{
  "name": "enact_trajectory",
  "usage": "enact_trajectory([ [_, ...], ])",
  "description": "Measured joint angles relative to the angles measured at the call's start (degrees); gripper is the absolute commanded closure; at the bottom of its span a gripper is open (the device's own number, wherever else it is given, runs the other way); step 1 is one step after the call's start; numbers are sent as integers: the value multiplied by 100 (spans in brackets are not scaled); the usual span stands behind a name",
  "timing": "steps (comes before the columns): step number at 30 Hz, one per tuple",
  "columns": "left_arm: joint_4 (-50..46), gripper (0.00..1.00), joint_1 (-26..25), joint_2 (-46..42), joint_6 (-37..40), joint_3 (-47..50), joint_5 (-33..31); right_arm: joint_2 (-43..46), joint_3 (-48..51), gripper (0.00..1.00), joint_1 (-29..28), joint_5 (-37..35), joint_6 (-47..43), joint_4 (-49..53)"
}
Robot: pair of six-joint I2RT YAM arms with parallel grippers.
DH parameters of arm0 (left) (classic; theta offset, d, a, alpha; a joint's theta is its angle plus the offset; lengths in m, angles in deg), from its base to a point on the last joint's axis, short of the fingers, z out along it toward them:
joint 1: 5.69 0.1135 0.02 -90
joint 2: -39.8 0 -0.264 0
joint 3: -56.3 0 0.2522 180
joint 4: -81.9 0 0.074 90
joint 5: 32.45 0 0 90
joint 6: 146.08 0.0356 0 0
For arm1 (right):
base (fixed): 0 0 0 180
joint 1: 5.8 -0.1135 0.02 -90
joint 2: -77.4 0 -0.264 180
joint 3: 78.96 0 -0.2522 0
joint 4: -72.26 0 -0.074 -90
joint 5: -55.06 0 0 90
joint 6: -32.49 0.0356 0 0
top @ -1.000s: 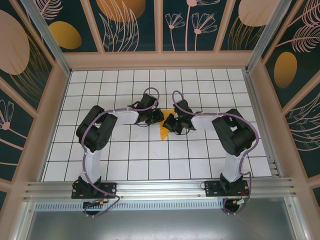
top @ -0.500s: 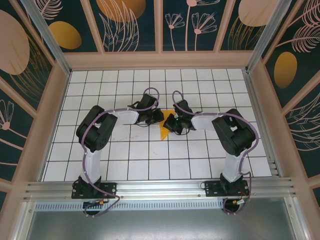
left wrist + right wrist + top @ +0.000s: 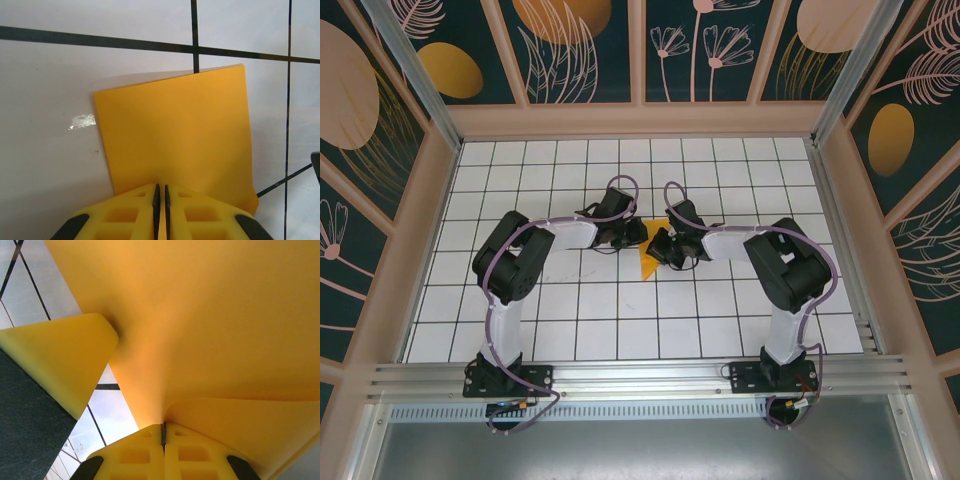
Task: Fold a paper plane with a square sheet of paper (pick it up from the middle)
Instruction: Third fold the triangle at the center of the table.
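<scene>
Over table [image 3: 590,300], left pincer [image 3: 161,186] presses on paper, right pincer [image 3: 163,426] clamps it [image 3: 175,125].

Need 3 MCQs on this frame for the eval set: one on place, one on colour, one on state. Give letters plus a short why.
1. Where is the sheet of paper?
A) mid-table, between the two end effectors
B) far left corner
C) on the near rail

2. What colour are the fingers?
A) blue
B) yellow
C) white

3. What state is the left end effector in?
A) wide open
B) shut on nothing
C) slightly open, pressing on the sheet

Answers:
1. A: the top view shows the sheet mid-grid on the table, between the arm tips.
2. B: both wrist views show yellow fingers.
3. C: its fingers, slightly apart, press down on the orange paper; the right end effector clamps the sheet.
</scene>
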Motion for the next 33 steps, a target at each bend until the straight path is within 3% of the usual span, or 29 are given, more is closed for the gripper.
enact_trajectory([
  [33,26,85,0,0,0,15,24,125,33,96,-68,-199,-153,223],
])
